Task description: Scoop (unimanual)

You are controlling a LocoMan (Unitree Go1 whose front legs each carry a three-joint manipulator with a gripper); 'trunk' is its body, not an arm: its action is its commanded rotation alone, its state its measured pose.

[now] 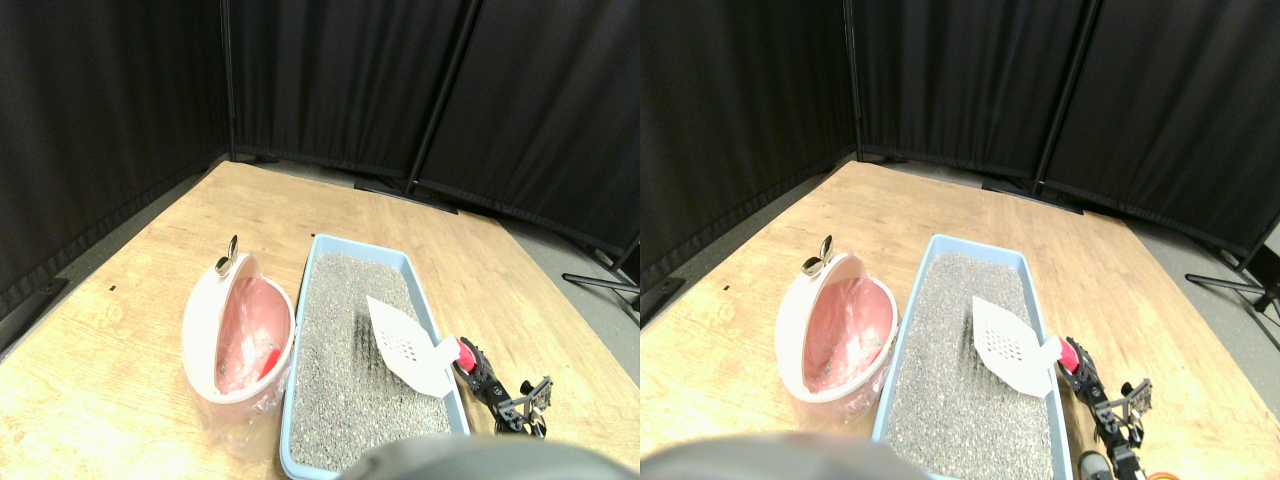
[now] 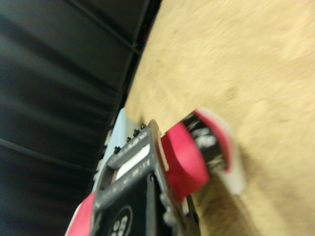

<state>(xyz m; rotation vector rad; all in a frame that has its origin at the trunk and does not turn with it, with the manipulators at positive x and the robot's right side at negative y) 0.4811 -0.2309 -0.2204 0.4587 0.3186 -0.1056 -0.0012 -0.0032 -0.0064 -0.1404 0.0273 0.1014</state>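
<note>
A light blue litter box (image 1: 299, 340) filled with grey litter (image 1: 340, 350) lies on the wooden floor. Over its right side, a white slotted scoop (image 1: 405, 345) is tilted above the litter with nothing visible on its blade. Its red-wrapped handle (image 1: 464, 353) points to the lower right, where my right gripper (image 1: 472, 365) is shut on it. The wrist view shows the same red handle (image 2: 189, 160) lying against the dark jaw frame, with the box's blue edge (image 2: 118, 125) behind. Left of the box stands a white bin (image 1: 192, 330) with a pink liner, tipped open toward the box.
A wooden board (image 1: 120, 300) covers the floor, with black curtains (image 1: 330, 80) walling the back and left. A metal clip (image 1: 229, 257) sits on the bin's top edge. Black stand legs (image 1: 600, 280) lie on grey floor at the far right.
</note>
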